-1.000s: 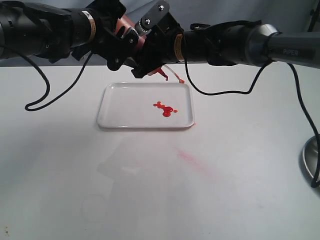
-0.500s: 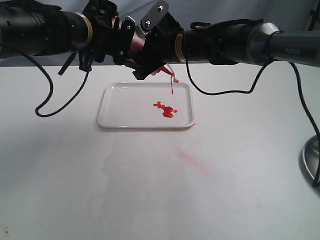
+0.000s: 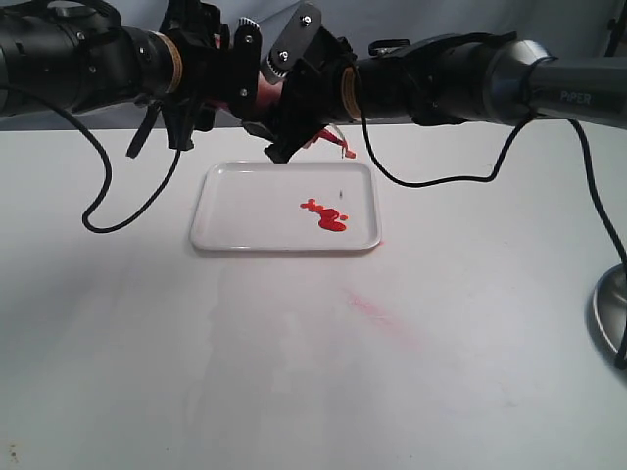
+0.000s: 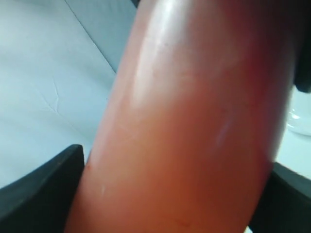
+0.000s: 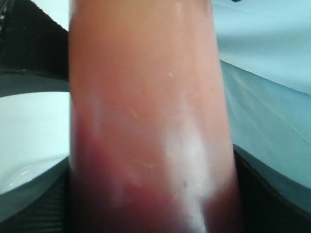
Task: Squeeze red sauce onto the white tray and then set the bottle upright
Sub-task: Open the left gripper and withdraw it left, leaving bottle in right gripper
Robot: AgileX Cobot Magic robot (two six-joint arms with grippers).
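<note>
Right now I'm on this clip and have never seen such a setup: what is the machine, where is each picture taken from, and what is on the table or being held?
It is a robot with two black arms, each ending in a two-fingered gripper. The wide picture comes from a camera off the arms. The two close-ups come from cameras on the wrists. On the table lies the white tray with blobs of red sauce in it, and a faint pink smear marks the table beside it. Above, the left gripper and the right gripper both have the bottle between their fingers. It is tipped, with its nozzle near the tray's far edge, and it fills both close-ups.
</note>
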